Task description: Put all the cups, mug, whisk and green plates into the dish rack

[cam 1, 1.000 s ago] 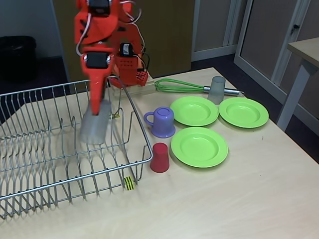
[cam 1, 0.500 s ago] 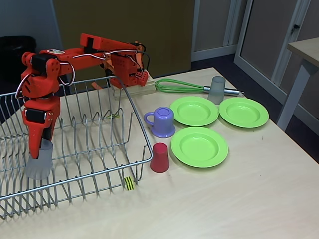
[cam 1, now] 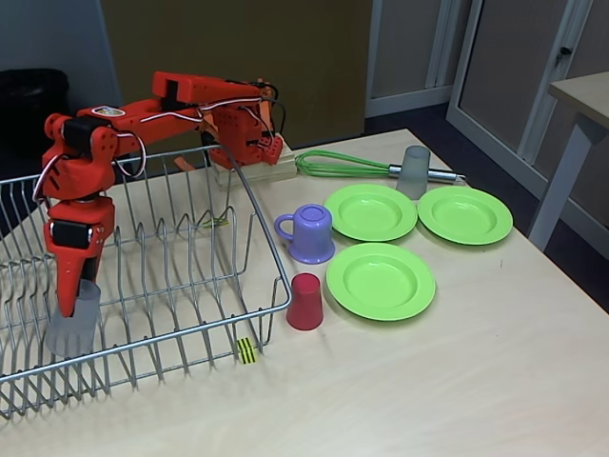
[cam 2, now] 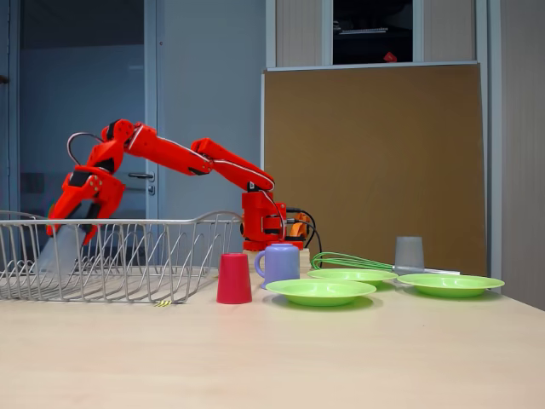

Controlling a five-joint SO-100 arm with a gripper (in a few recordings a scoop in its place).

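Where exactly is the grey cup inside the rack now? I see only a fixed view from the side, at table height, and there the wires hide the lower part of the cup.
Observer: In a fixed view from above, the grey cup is at the front left corner of the dish rack, and the jaws hold it by its top.
Operator: How close is the red cup to the rack?
Observer: The red cup stands beside the rack's front right corner, with a small gap between them.
Operator: Does the whisk touch the other grey cup?
Observer: The whisk has its handle running behind the second grey cup. I cannot tell if they touch.
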